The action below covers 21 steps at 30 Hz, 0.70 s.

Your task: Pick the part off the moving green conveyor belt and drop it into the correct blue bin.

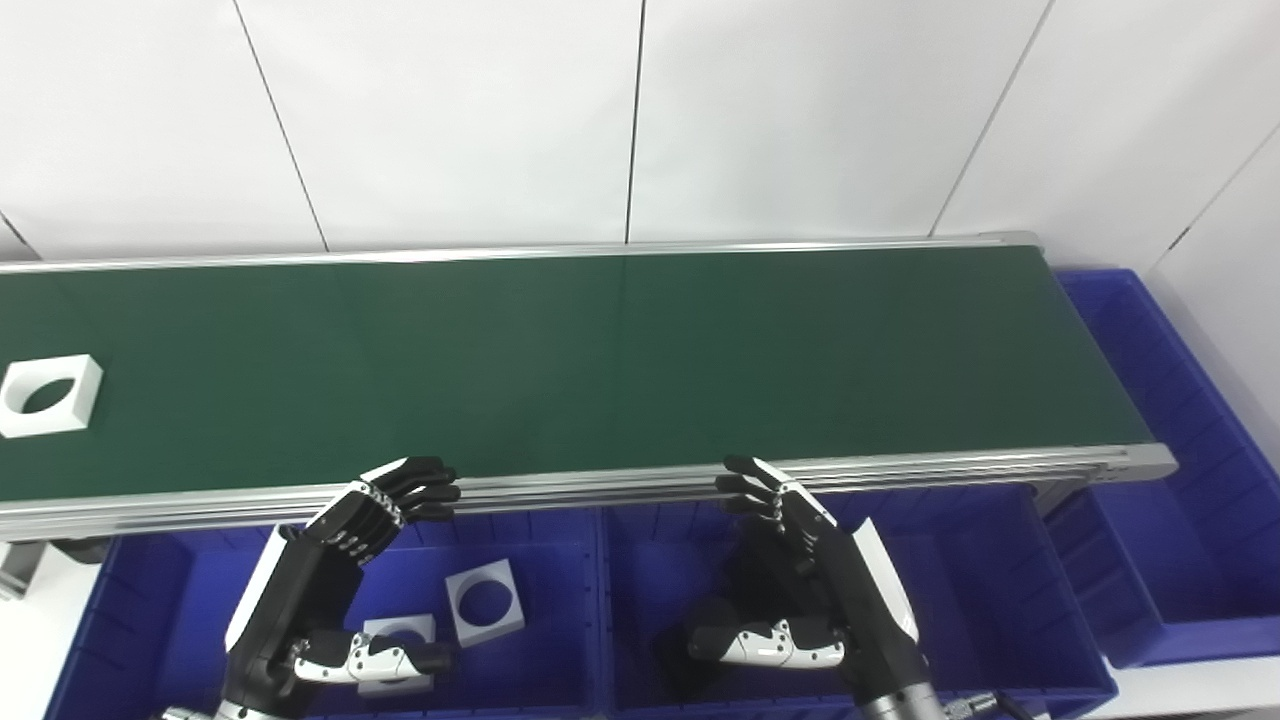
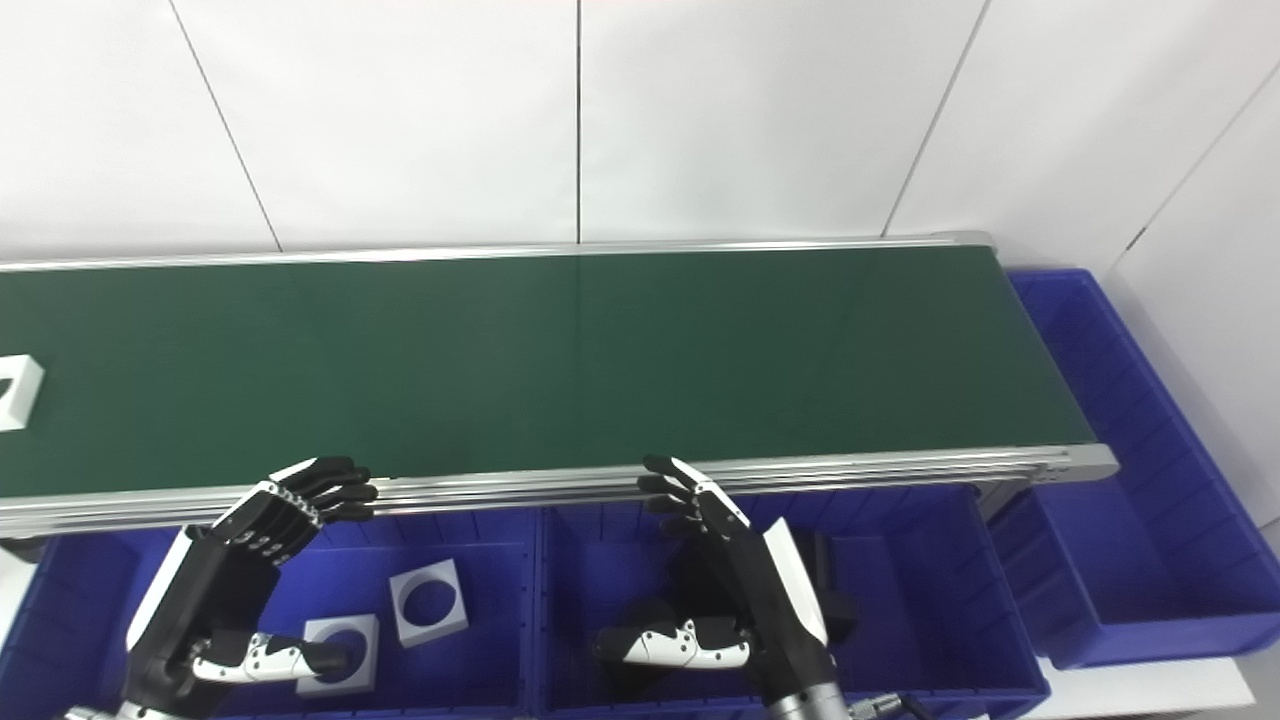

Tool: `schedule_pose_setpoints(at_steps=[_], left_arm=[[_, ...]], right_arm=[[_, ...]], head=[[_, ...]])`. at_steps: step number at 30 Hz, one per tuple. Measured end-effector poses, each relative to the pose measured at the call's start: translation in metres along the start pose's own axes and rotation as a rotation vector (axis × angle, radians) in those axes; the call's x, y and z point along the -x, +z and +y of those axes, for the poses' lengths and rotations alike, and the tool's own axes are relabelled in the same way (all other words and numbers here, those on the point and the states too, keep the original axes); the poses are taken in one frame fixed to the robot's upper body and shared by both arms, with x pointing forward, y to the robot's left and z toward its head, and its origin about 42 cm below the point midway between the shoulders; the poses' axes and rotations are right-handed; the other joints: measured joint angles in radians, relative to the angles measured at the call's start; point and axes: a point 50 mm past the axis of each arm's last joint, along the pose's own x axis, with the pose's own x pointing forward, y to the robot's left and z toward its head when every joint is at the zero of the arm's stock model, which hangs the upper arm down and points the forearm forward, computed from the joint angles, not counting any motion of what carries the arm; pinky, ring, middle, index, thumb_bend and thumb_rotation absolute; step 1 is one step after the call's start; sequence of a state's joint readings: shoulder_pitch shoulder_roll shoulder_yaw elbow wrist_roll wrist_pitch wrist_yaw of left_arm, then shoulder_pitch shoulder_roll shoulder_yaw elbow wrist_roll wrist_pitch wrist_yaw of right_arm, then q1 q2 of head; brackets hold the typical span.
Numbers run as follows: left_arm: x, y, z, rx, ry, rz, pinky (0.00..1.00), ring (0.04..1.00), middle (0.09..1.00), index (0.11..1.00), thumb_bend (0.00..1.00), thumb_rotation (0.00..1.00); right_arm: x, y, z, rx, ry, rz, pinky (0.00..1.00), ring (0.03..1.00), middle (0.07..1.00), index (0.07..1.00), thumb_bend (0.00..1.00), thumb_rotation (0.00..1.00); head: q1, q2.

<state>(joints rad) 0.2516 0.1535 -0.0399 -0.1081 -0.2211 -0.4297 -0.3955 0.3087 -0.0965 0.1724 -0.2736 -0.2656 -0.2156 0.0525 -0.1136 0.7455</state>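
A white square part with a round hole (image 1: 48, 396) lies on the green conveyor belt (image 1: 600, 360) at its far left; in the right eye view only its corner (image 2: 17, 392) shows at the picture's edge. My left hand (image 1: 345, 570) hovers open over the left blue bin (image 1: 150, 610), fingers near the belt's front rail. My right hand (image 1: 810, 580) hovers open over the middle blue bin (image 1: 985, 560), holding nothing. Both hands are far from the part on the belt.
Two white square parts with holes (image 1: 485, 601) (image 1: 398, 632) lie in the left bin. A dark object (image 2: 835, 590) sits in the middle bin, partly hidden by my right hand. Another blue bin (image 1: 1170, 480) stands past the belt's right end. White wall panels rise behind.
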Motion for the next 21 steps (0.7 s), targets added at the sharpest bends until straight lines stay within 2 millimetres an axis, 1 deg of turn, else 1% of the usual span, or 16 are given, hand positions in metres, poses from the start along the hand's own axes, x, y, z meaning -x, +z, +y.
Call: schedule_pose_setpoints(at_steps=[2, 4, 5, 6, 7, 8, 9, 10, 11, 13, 14, 15, 16, 21], left_arm=[[0.0, 0.0, 0.0, 0.001, 0.0, 0.001, 0.71, 0.75, 0.79, 0.791, 0.92, 0.17], [0.0, -0.002, -0.002, 0.006, 0.0, 0.004, 0.71, 0.749, 0.788, 0.791, 0.92, 0.16], [0.0, -0.002, -0.002, 0.009, 0.0, 0.006, 0.71, 0.748, 0.788, 0.791, 0.92, 0.16], [0.0, -0.003, -0.004, 0.012, 0.0, 0.008, 0.7, 0.744, 0.782, 0.782, 0.92, 0.15], [-0.001, -0.004, -0.007, 0.016, 0.002, 0.008, 0.71, 0.744, 0.779, 0.778, 0.92, 0.14], [-0.002, -0.005, -0.01, 0.024, 0.005, 0.007, 0.71, 0.746, 0.777, 0.77, 0.93, 0.14], [-0.003, -0.006, -0.016, 0.032, 0.005, 0.005, 0.71, 0.751, 0.778, 0.767, 0.94, 0.14], [-0.005, -0.007, -0.022, 0.034, 0.012, 0.008, 0.71, 0.751, 0.778, 0.767, 0.94, 0.14], [-0.006, -0.008, -0.026, 0.04, 0.013, 0.008, 0.71, 0.756, 0.781, 0.767, 0.93, 0.13], [-0.008, -0.009, -0.036, 0.041, -0.004, 0.012, 0.72, 0.763, 0.786, 0.767, 0.93, 0.13], [-0.008, -0.009, -0.038, 0.036, -0.009, 0.015, 0.72, 0.765, 0.788, 0.768, 0.93, 0.13], [-0.008, -0.009, -0.039, 0.031, -0.009, 0.017, 0.72, 0.767, 0.79, 0.769, 0.93, 0.14], [-0.008, -0.009, -0.039, 0.024, -0.007, 0.019, 0.73, 0.771, 0.794, 0.771, 0.93, 0.15], [-0.01, -0.01, -0.044, 0.014, 0.002, 0.023, 0.73, 0.778, 0.801, 0.776, 0.92, 0.16]], right_arm=[[0.0, 0.0, 0.0, 0.0, 0.0, 0.0, 0.7, 0.759, 0.807, 0.857, 0.99, 0.35], [0.001, 0.0, -0.001, -0.002, 0.001, 0.001, 0.7, 0.762, 0.807, 0.861, 0.99, 0.35], [0.001, -0.001, -0.002, -0.003, 0.002, 0.001, 0.7, 0.763, 0.807, 0.862, 0.99, 0.35], [0.001, -0.001, -0.003, -0.004, 0.004, 0.002, 0.71, 0.764, 0.808, 0.863, 0.97, 0.32], [0.002, -0.002, -0.005, -0.005, 0.005, 0.003, 0.72, 0.763, 0.806, 0.862, 0.97, 0.31], [0.003, -0.003, -0.008, -0.009, 0.004, 0.003, 0.71, 0.751, 0.794, 0.856, 0.97, 0.29], [0.005, -0.004, -0.012, -0.01, 0.001, -0.004, 0.71, 0.746, 0.789, 0.852, 0.97, 0.28], [0.006, -0.006, -0.016, -0.007, -0.004, -0.012, 0.71, 0.745, 0.788, 0.851, 0.97, 0.28], [0.007, -0.007, -0.019, -0.003, -0.007, -0.012, 0.71, 0.743, 0.786, 0.85, 0.98, 0.27], [0.008, -0.009, -0.023, 0.0, -0.013, -0.011, 0.71, 0.74, 0.783, 0.85, 0.97, 0.27], [0.008, -0.009, -0.023, -0.002, -0.014, -0.014, 0.71, 0.739, 0.782, 0.85, 0.97, 0.27], [0.008, -0.009, -0.024, -0.005, -0.015, -0.019, 0.71, 0.741, 0.783, 0.85, 0.97, 0.26], [0.008, -0.009, -0.024, -0.006, -0.015, -0.022, 0.71, 0.746, 0.785, 0.849, 0.97, 0.25], [0.008, -0.009, -0.027, 0.005, -0.011, -0.02, 0.71, 0.752, 0.787, 0.848, 0.97, 0.23]], head=[[0.061, -0.014], [0.071, -0.017], [0.101, -0.023], [0.101, -0.023], [0.192, -0.047], [0.259, -0.07], [0.278, -0.077], [0.278, -0.077], [0.323, -0.096], [0.324, -0.097], [0.342, -0.104], [0.342, -0.104], [0.359, -0.115], [0.362, -0.123]])
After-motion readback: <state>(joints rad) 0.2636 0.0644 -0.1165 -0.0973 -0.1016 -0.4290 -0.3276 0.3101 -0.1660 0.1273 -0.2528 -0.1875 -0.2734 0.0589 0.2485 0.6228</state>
